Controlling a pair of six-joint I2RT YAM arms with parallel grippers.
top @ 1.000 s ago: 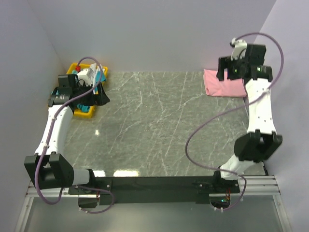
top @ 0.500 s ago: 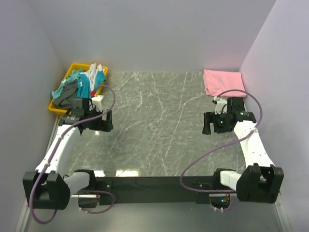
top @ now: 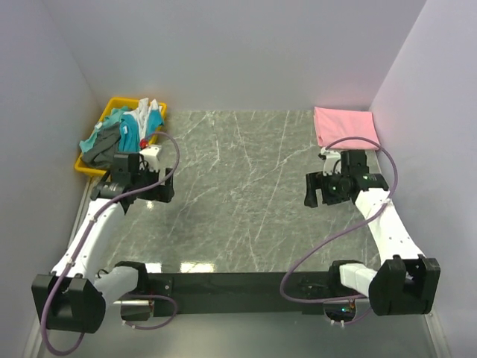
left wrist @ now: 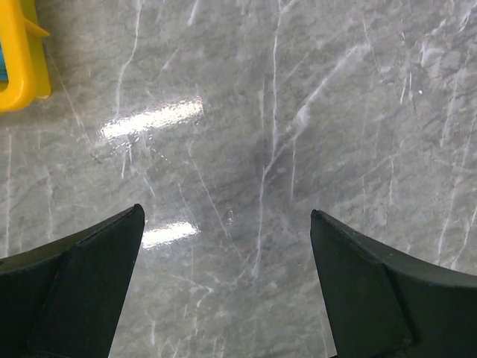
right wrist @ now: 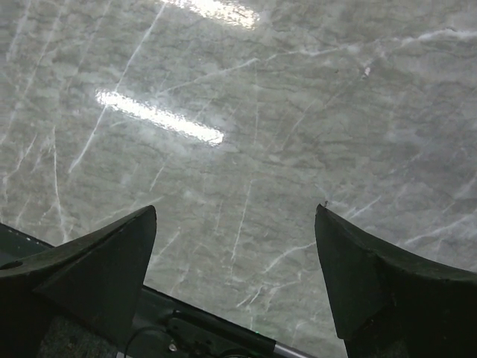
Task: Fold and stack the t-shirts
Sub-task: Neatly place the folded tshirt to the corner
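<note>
A light pink t-shirt [top: 344, 124] lies folded flat at the table's far right corner. Teal, dark grey and white t-shirts [top: 123, 133] are heaped in a yellow bin at the far left. My left gripper [top: 156, 188] hovers over the table just in front of the bin, open, with only bare marble between its fingers [left wrist: 82, 276]. My right gripper [top: 317, 191] hangs over the right part of the table, in front of the pink t-shirt, open and holding nothing, as the right wrist view's fingers [right wrist: 97, 272] show.
The yellow bin [top: 83, 165] stands against the left wall; its corner [left wrist: 19, 63] shows in the left wrist view. The table is grey marble [top: 238, 194] with walls on three sides. A black rail [top: 238, 283] runs along the near edge.
Both arms have pulled back toward the near side: the left gripper left the bin, the right gripper left the pink t-shirt, which now lies uncovered. The right jaws have widened slightly.
</note>
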